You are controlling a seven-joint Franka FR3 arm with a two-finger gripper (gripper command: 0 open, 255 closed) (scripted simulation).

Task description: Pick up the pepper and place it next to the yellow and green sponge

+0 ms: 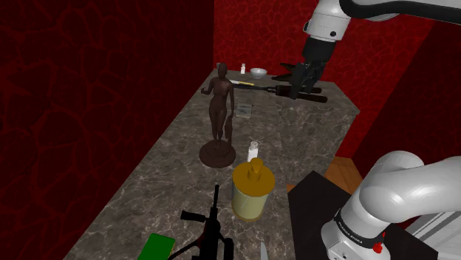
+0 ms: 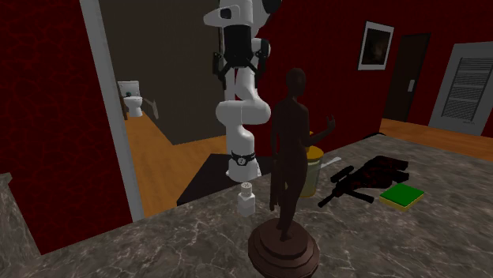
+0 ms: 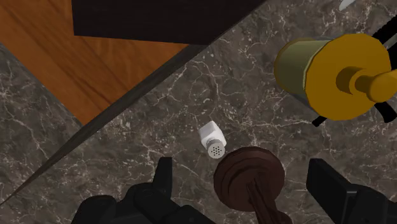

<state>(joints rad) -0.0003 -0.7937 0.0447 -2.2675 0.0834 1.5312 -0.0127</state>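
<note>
Gripper (image 3: 242, 170) open, fingers wide apart, well above the dark marble tabletop (image 1: 310, 125). Small white pepper shaker (image 3: 212, 140) sits below between the fingers, untouched, just beside the brown figurine's round base (image 3: 249, 179), near the stand-side tabletop edge. Yellow-and-green sponge (image 1: 156, 247) well apart.

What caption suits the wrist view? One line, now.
Open gripper above the white pepper shaker, which stands beside a brown statue base on the marbled counter.
</note>
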